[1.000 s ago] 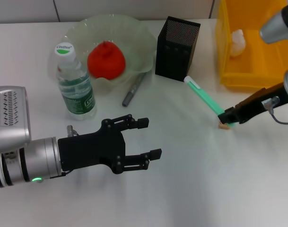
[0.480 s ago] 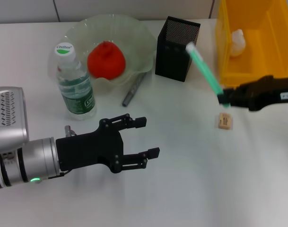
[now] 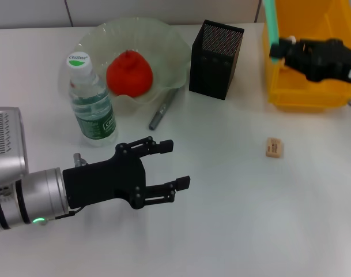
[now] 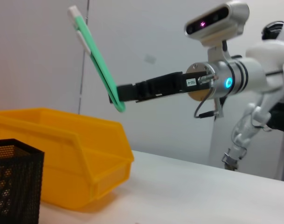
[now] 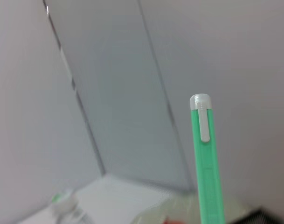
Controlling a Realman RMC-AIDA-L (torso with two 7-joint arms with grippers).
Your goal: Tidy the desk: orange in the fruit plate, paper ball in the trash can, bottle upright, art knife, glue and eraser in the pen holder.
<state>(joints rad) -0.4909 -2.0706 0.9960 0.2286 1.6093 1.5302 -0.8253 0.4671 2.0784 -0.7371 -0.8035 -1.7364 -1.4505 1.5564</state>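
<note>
My right gripper (image 3: 277, 49) is shut on the lower end of a green pen-shaped stick (image 3: 270, 20) with a white clipped cap. It holds the stick upright, high over the yellow trash can (image 3: 302, 92); the stick also shows in the left wrist view (image 4: 97, 65) and the right wrist view (image 5: 207, 172). The beige eraser (image 3: 274, 148) lies on the table. A grey pen-like tool (image 3: 162, 109) lies by the fruit plate (image 3: 163, 34), which holds the orange (image 3: 129, 72). The bottle (image 3: 91, 104) stands upright. The black pen holder (image 3: 215, 52) stands beside the plate. My left gripper (image 3: 176, 164) is open and empty at the front left.
The right arm covers part of the trash can's inside, so I cannot make out a paper ball. The bin also shows in the left wrist view (image 4: 62, 154), next to the pen holder (image 4: 11, 182).
My right gripper has lifted the green stick off the table beside the eraser and carried it up and back over the trash can. The left gripper has barely moved.
</note>
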